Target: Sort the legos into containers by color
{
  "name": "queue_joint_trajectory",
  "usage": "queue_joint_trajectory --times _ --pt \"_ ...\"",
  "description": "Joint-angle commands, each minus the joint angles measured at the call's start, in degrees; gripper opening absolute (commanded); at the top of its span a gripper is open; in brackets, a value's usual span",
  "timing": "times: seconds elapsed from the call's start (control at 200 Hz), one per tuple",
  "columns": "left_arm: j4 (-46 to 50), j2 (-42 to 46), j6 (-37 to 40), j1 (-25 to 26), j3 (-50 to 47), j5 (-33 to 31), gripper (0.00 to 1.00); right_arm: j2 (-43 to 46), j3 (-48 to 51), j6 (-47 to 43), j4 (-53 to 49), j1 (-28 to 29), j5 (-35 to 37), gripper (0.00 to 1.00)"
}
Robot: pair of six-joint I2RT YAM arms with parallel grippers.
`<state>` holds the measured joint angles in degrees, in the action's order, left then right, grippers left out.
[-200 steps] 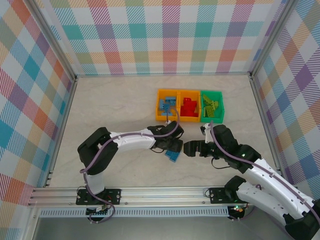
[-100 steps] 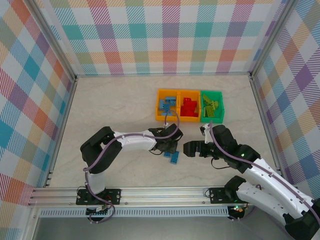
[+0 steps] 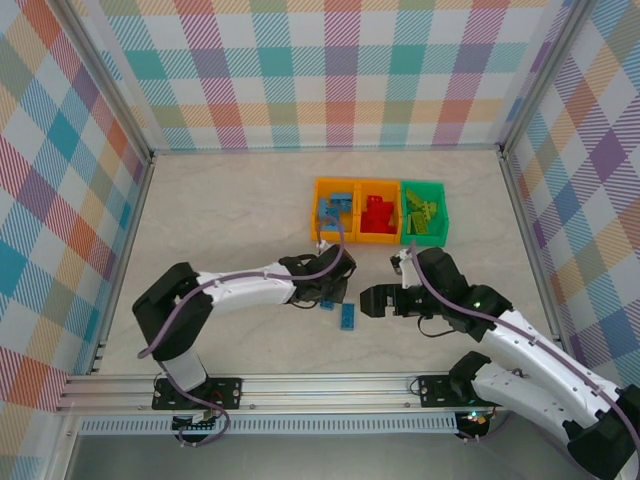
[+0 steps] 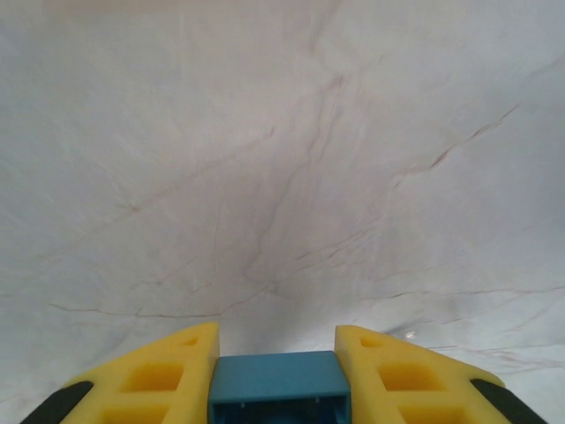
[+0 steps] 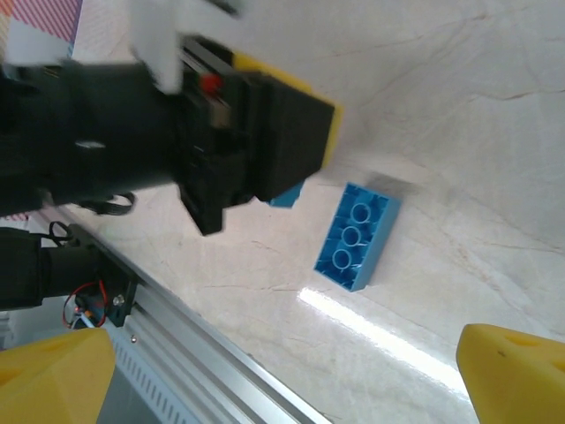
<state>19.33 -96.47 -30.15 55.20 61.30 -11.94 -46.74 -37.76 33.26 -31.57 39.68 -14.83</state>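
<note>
Now the left gripper (image 4: 276,362) is clamped on a blue brick (image 4: 279,397), near a loose brick (image 5: 356,237) on the table. Best to lift clear, carry it to the orange bin (image 3: 316,212) holding blues, and release low inside. The right gripper (image 3: 368,300) gapes wide and holds nothing; no readable writing or brands.

Lab robot cell: plaid wall panels (image 3: 340,70), alu frame rail (image 3: 300,388), marble-look tabletop (image 3: 230,210).

Containers (image 3: 378,181) behind the loose lego (image 3: 347,317)
</note>
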Motion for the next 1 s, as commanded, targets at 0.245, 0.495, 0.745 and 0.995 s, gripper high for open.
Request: queue_joint_trajectory --times 0.245,0.495,0.745,0.995 --pt "-5.7 -5.9 7.5 -12.1 18.9 -11.7 0.22 2.4 0.8 2.1 3.3 1.0 3.4 1.0" --pt "-6.5 -21.9 11.4 -16.5 37.9 -11.0 0.29 6.4 1.0 2.3 -0.5 1.0 5.6 1.0" --pt "-8.6 -19.2 8.9 -17.8 36.5 -3.2 0.61 7.6 1.5 3.8 -3.2 1.0 7.2 1.0" --pt "-14.3 7.2 10.6 -13.8 12.4 1.5 0.63 -1.1 1.1 6.5 2.1 7.6 9.7 1.0"
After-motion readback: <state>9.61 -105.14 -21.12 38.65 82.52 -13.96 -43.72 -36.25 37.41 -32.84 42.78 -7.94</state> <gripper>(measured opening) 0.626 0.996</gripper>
